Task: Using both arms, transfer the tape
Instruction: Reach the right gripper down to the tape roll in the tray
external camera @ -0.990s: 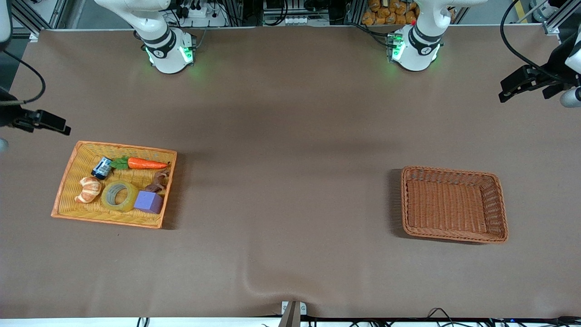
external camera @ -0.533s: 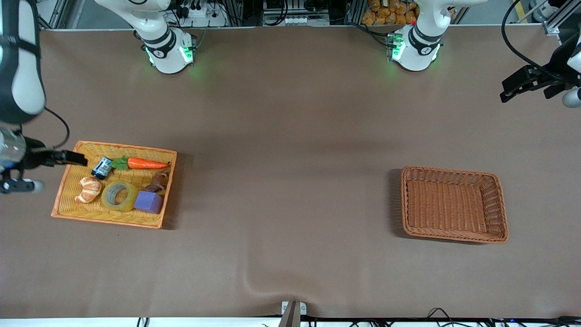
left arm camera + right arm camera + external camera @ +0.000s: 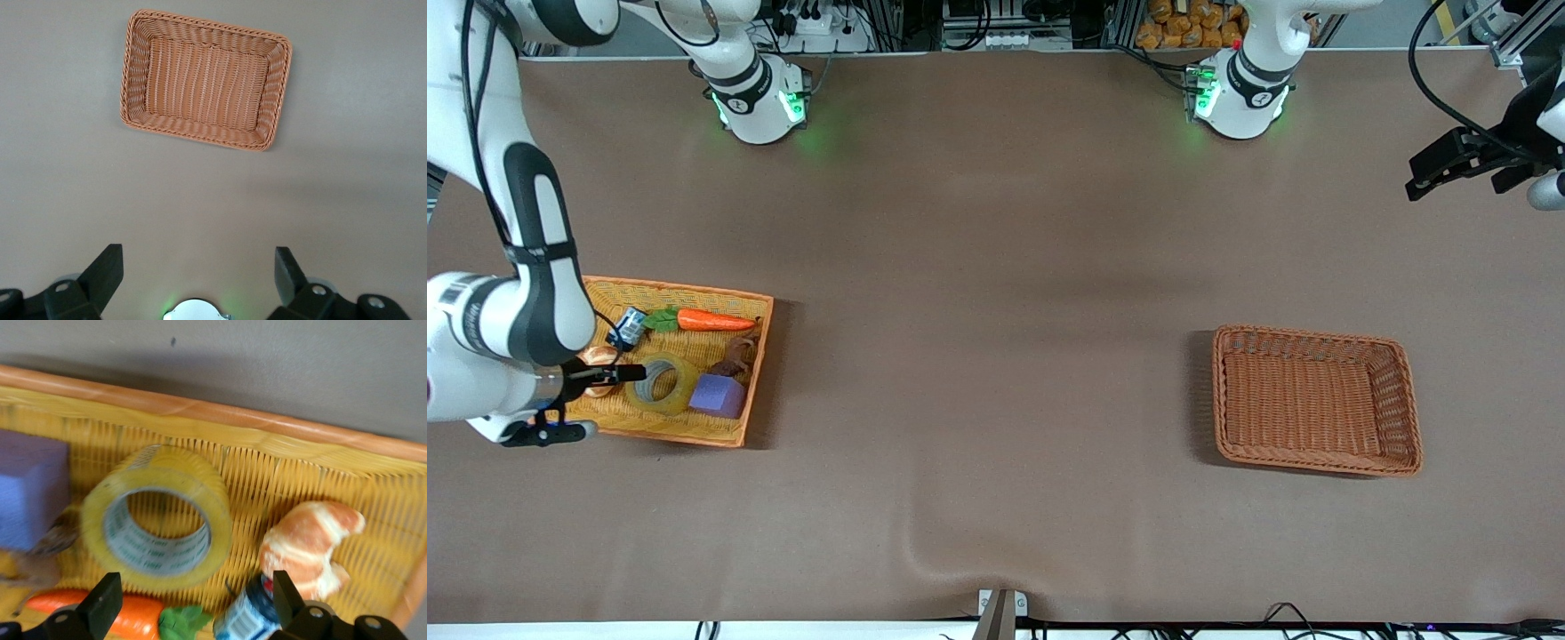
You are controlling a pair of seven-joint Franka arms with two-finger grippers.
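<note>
Right gripper (image 3: 618, 373) arrived, fingers (image 3: 100, 603) over tape (image 3: 157, 517)

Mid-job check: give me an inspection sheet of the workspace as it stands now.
Surface: brown table, a small ripple at the edge nearest the front camera.
Job's things: tape lies flat in the yellow tray, beside the purple cube; brown basket holds nothing.
Clutter: carrot, croissant, small can, brown piece, all in the tray.
Grippers: right hand open, over the tape; left hand open, waiting high at the left arm's end of the table.
Cables: black cables on both arms.
Surroundings: rack and equipment past the bases.
</note>
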